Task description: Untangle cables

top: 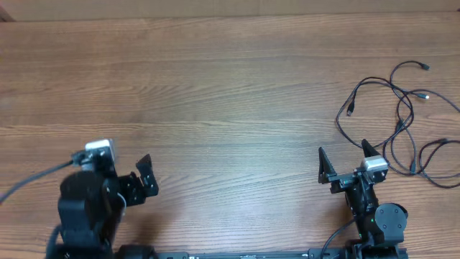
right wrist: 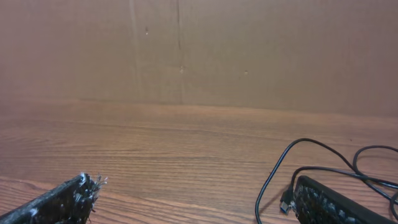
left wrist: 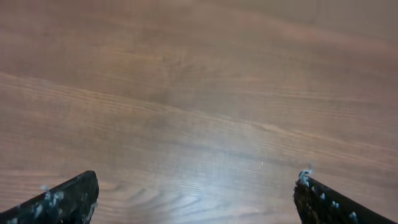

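Observation:
Several thin black cables (top: 402, 115) lie in a loose tangle on the wooden table (top: 230, 86) at the right, with small plugs at their ends, one at the tangle's left (top: 350, 110). My right gripper (top: 346, 155) is open and empty, just left of and in front of the tangle. In the right wrist view its fingers (right wrist: 196, 193) are spread wide, and a cable loop (right wrist: 272, 174) with a plug (right wrist: 286, 204) lies beside the right finger. My left gripper (top: 111, 164) is open and empty at the near left, far from the cables. Its wrist view (left wrist: 196, 186) shows only bare wood.
A brown wall or board (right wrist: 199, 50) rises behind the table's far edge. The cables reach towards the table's right edge (top: 454, 144). Both arm bases stand at the near edge.

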